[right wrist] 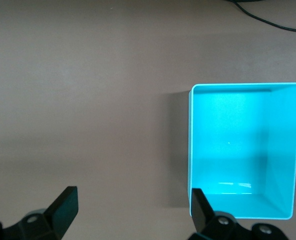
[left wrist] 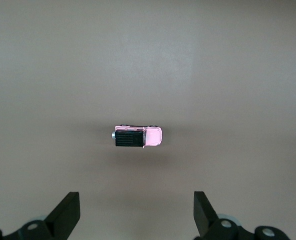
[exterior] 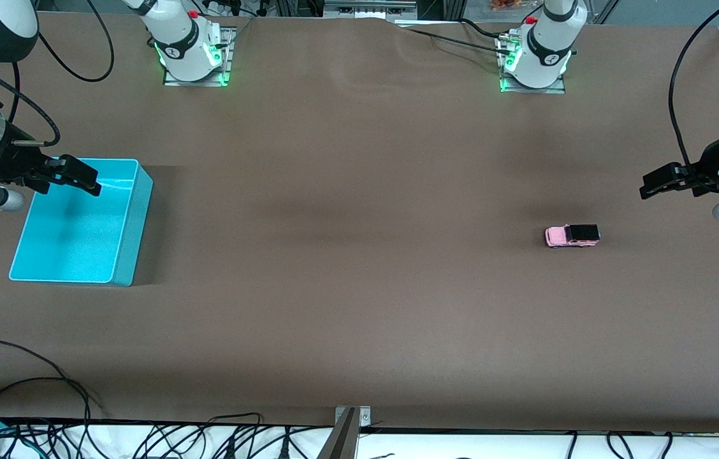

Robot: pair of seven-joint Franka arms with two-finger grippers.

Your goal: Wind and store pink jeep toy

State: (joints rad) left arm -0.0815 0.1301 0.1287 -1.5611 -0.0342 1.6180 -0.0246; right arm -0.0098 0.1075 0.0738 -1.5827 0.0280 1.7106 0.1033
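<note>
A: Jeep (exterior: pixel 572 236) sat flat on its wheels on the bare table (exterior: pixel 359 287), toward the left arm's end, well apart from the bin (exterior: pixel 133 220).

B: Anything touching it?

A: No. Left gripper (exterior: pixel 647 189) hung in the air near it, fingers spread wide, nothing held. In the left wrist view the jeep (left wrist: pixel 137 136) lay clear of both fingertips (left wrist: pixel 67 210), black roof and pink hood showing.

B: Right gripper?

A: Right gripper (exterior: pixel 93 187) hung over the bin's rim at the right arm's end, also spread wide, empty. Right wrist view showed the bin (right wrist: pixel 280 150) with only its turquoise floor visible inside, one fingertip (right wrist: pixel 198 202) overlapping its corner.

B: Bin upright?

A: Yes, open side up, on the table.
</note>
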